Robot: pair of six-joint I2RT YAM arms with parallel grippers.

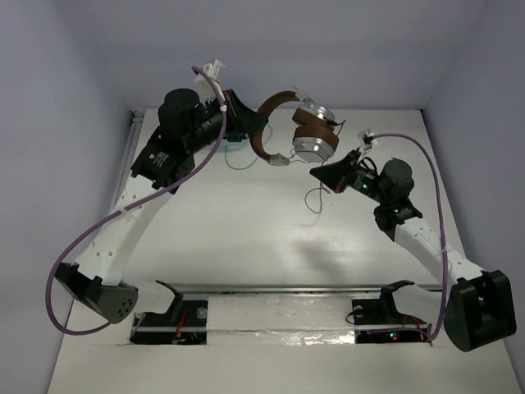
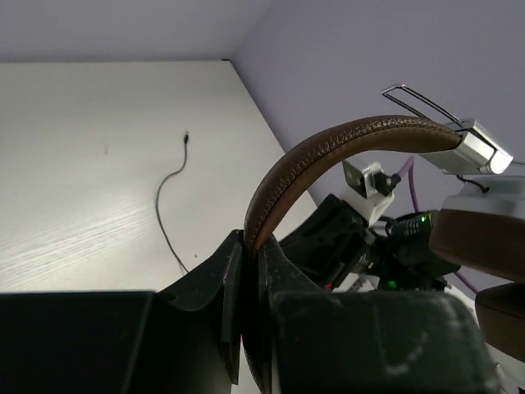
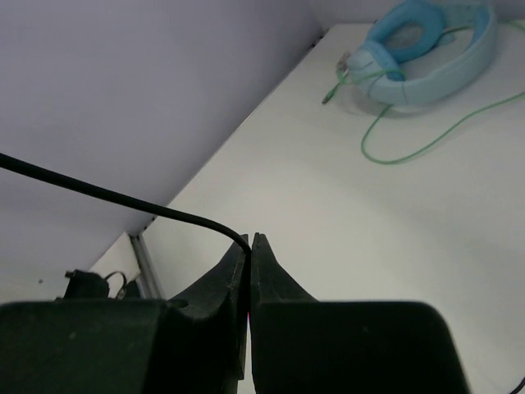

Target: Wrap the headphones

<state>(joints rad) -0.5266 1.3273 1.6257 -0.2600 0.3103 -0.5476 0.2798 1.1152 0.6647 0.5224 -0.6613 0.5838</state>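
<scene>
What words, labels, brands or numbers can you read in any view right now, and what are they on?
No text reads clearly in any view.
On the left arm's dark housing, small white markings: too small to read.
The brown headphones, their cable and the light blue headphones: no brand or lettering visible.

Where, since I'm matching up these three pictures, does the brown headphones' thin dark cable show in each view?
Top external: the cable dangles below the right gripper, right of centre.
Left wrist: the cable curls left of centre, seen against the table.
Right wrist: the cable runs from the left edge into the shut right gripper.
Shared landmark: the white table.
</scene>
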